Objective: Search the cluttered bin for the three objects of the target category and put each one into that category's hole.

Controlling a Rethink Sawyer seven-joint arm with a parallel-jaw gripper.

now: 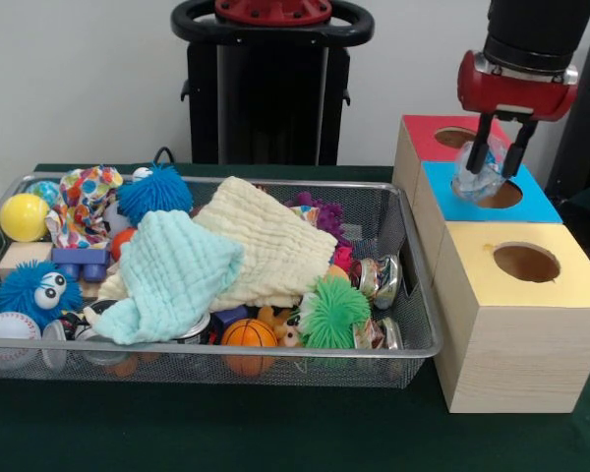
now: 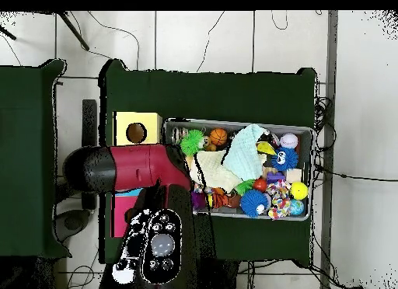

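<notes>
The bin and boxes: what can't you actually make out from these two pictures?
- Front view: whatever lies under the yellow cloth and the blue cloth in the bin is hidden.
- Front view: the clear thing held by the gripper over the blue box is too blurred to name.
- Overhead view: the arm covers the blue and red boxes; only the yellow box shows fully.

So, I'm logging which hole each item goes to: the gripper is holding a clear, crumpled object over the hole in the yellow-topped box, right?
Not quite. The gripper is holding the clear crumpled object over the hole of the blue-topped box, not the yellow-topped box, which sits nearer the camera. Its hole has nothing over it. The front view shows this.
</notes>
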